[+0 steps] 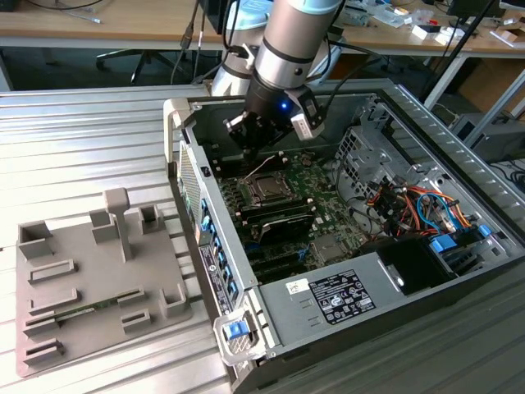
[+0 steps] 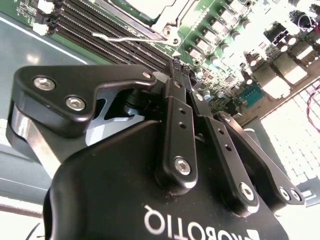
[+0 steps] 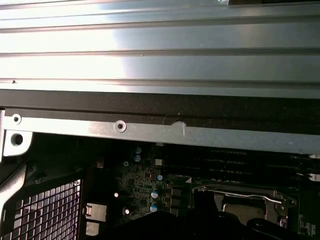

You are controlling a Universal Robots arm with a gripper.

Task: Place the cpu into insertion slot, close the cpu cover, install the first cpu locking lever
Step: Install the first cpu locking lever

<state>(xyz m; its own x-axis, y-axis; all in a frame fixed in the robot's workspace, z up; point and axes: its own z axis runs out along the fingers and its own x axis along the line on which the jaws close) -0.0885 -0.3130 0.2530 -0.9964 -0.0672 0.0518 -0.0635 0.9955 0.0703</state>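
Above cpu cover — gripper, clear.

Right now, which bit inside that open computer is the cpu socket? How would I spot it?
Start at the open computer case lying on its side, then find the green motherboard under the robot's hand. Just below that hand sits the insertion slot: a small square with a silvery metal frame around a dark centre, unlike the long black slots beside it.

White lettering stood inverted on the black body of the pincer in the second wrist view. A white printed label lay on the grey metal power-supply housing; its print was illegible.
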